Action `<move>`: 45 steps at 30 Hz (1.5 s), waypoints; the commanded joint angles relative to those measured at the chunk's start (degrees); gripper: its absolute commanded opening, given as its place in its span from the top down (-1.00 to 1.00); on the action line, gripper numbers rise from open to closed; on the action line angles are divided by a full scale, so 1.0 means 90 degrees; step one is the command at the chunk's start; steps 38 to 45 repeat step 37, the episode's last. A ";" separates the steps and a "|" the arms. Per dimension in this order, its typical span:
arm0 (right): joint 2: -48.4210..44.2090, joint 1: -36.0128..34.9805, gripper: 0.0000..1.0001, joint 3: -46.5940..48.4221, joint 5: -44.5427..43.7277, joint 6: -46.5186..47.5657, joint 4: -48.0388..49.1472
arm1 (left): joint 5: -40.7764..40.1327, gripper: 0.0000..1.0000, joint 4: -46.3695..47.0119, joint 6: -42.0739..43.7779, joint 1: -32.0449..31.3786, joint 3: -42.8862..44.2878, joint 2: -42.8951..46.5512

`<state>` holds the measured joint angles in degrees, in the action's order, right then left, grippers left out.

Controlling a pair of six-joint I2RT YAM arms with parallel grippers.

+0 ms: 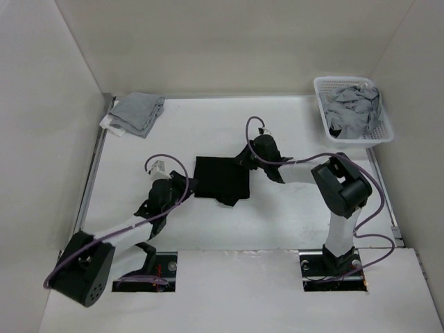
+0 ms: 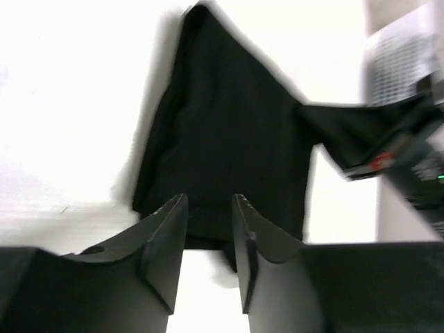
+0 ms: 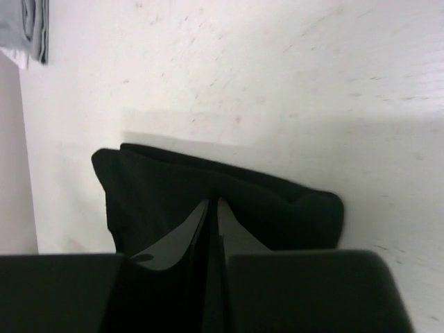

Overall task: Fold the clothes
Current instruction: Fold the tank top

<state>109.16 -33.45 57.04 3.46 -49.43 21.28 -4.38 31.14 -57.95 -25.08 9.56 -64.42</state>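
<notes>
Looking down on a wide white tabletop (image 1: 277, 215) walled in white on three sides, two black robot arms, the left arm (image 1: 132, 225) and the right arm (image 1: 340, 184), reach from its near edge toward one black sleeveless tank top of thin soft fabric (image 1: 220, 179), which lies at the middle of the table between them. The tank top sits as a compact, roughly square packet with no straps or neckline showing, so most of the folding looks done. Its near right corner trails loose, so a last fold or a squaring of edges seems left. At the far right corner stands one white slotted plastic basket (image 1: 343, 79) holding a heap of rumpled grey garments (image 1: 350, 104); how many cannot be told. At the far left lies one neatly folded grey cloth (image 1: 139, 112). The right gripper (image 3: 211, 205), at the tank top's right edge, has its fingers all but together and appears to pinch the fabric. The left gripper (image 2: 208, 201), at the tank top's left edge, stands partly open with nothing between its fingers. Counted: two arms, two grippers, one tank top, one basket, one folded grey cloth.
</notes>
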 commanded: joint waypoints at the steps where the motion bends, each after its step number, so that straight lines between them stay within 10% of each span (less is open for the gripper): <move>1: -0.0896 0.0050 0.67 -0.0165 0.0181 -0.0036 0.0575 | -0.0157 0.33 -0.0420 0.0344 0.0155 0.0177 0.1120; 16: -0.5097 0.0870 -0.12 -0.2527 -0.1574 0.1059 -0.0294 | -0.0822 -0.06 -0.3351 0.1381 0.1912 0.1476 0.1710; 45: -0.4474 0.0724 -0.13 -0.3183 -0.2201 0.0844 0.0663 | -0.1339 -0.08 -0.3157 0.1527 0.2353 0.1379 0.1133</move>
